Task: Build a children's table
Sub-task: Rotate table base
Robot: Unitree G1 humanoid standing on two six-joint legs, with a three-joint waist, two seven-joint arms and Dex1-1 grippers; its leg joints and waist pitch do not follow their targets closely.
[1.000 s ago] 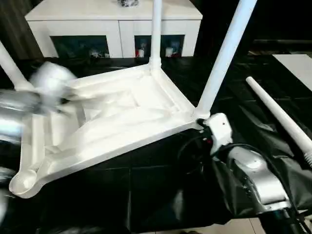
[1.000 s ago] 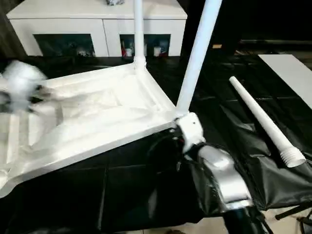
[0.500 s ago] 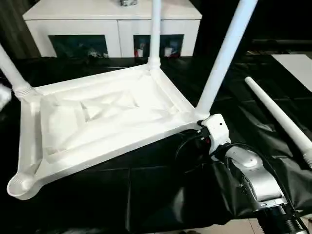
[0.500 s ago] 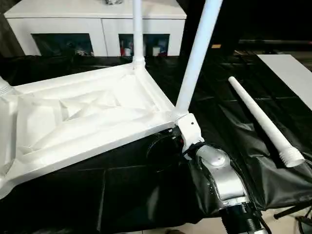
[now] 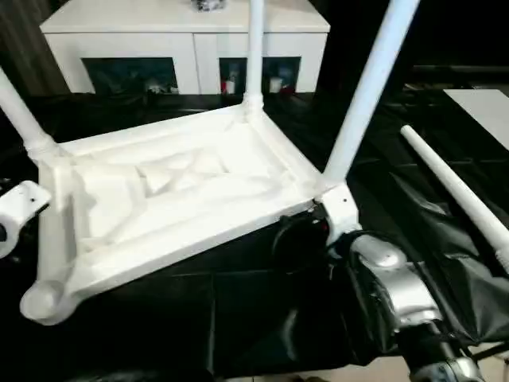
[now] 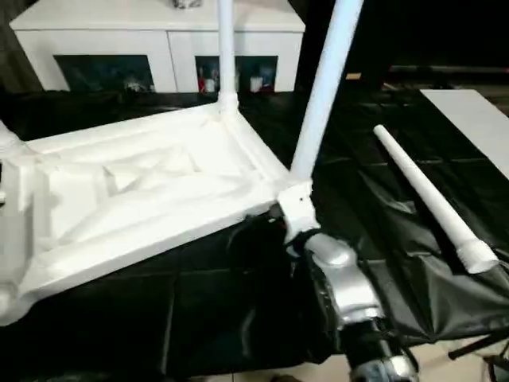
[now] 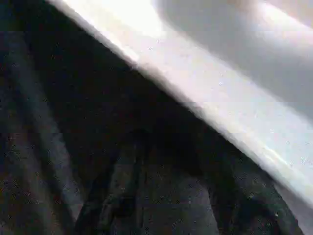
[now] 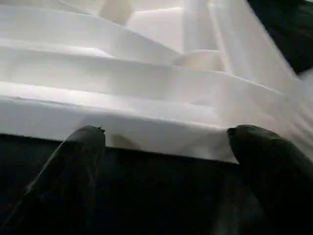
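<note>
Right hand [image 8: 161, 147], black fingers [image 8: 78, 147] spread wide, sits at the near rim of the upturned tabletop [image 5: 183, 199], apparently bracing it beside a fitted leg [image 5: 366, 87]; the left hand [image 5: 20, 208] waits near the opposite corner, its grip impossible to tell. One loose leg [image 5: 457, 195] lies apart on black sheeting [image 5: 238, 318] covering the work table; a white cabinet [image 5: 183, 36] stands behind

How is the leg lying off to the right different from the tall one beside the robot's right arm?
The loose leg lies flat on the black sheet, apart from the tabletop; the near leg stands upright in a corner socket. The loose leg's ribbed end is bare; the near leg's end sits seated. Both are white tapered tubes.
</note>
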